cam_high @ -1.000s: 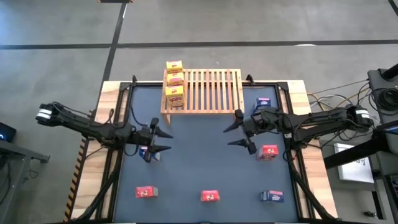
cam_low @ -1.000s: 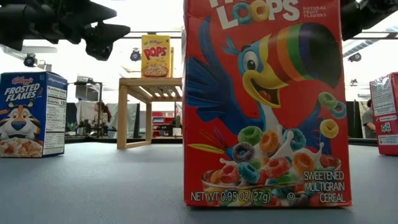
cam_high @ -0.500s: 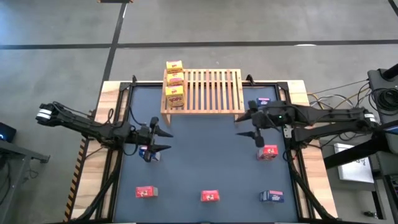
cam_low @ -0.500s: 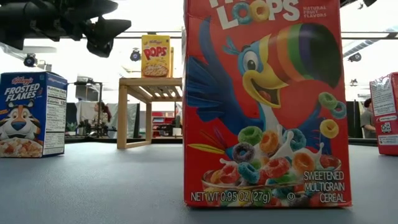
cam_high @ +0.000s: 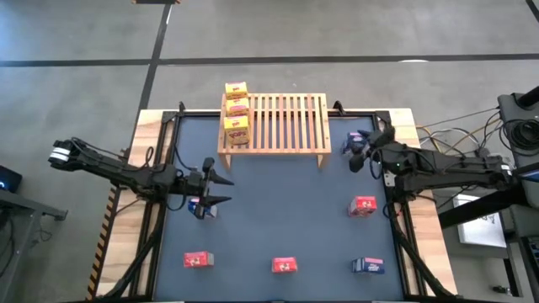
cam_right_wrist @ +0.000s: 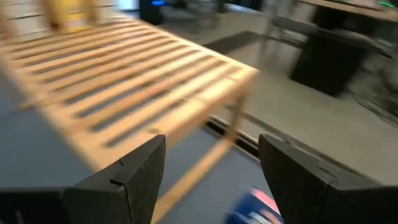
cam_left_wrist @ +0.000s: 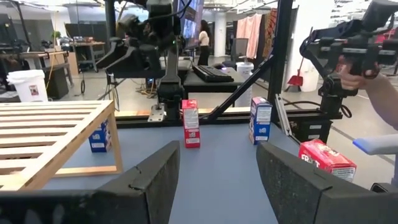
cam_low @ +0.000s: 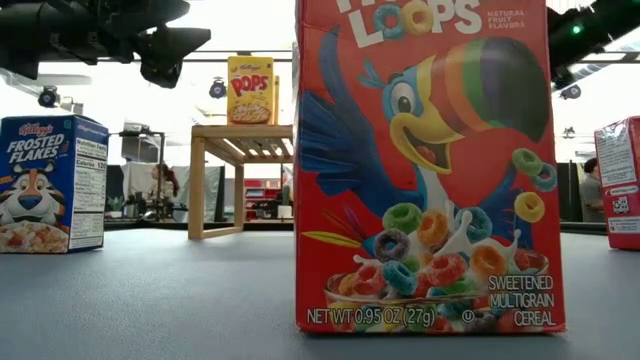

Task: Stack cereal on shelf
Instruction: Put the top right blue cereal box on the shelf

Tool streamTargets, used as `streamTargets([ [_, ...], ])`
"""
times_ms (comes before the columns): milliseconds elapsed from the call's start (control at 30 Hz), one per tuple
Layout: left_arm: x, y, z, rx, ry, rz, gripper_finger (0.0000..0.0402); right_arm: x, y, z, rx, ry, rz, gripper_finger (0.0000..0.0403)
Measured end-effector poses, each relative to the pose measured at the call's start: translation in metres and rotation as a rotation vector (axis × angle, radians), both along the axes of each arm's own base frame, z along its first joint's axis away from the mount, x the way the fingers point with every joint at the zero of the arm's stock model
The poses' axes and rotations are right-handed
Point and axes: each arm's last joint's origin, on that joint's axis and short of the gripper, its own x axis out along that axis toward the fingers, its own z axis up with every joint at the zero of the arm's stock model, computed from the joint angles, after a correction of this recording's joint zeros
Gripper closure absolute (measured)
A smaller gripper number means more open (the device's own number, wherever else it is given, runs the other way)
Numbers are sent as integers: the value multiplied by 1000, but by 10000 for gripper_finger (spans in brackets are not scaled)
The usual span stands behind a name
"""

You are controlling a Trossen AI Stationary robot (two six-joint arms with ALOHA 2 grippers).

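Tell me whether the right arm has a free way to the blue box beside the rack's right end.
Probably yes. The right gripper is open and hovers right by the blue box; nothing lies between them, and the rack stands off to one side.

Shelf (cam_high: 286, 122) slats lie bare — yellow boxes (cam_high: 237, 114) crowd one end.

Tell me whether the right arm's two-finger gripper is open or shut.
Open. In the right wrist view the right gripper shows its two dark fingers spread wide apart, nothing between them, the light wooden slatted shelf ahead.
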Motion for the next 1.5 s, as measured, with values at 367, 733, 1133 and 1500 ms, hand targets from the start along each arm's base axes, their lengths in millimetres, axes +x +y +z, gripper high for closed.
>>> streamTargets([
  [367, 0, 0, 1, -2, -10, 2, 205, 1, -9, -24, 29, 19, -243, 155],
  [733, 0, 0, 1, -2, -10, 2, 205, 12, -11, -62, 99, 27, -379, 83],
  [1133, 0, 0, 0, 16, -7, 3, 205, 16, -13, -87, 67, 44, -449, 12],
  [1500, 0, 0, 0, 11, 2, 3, 205, 23, -14, -99, 115, 11, -512, 11],
])
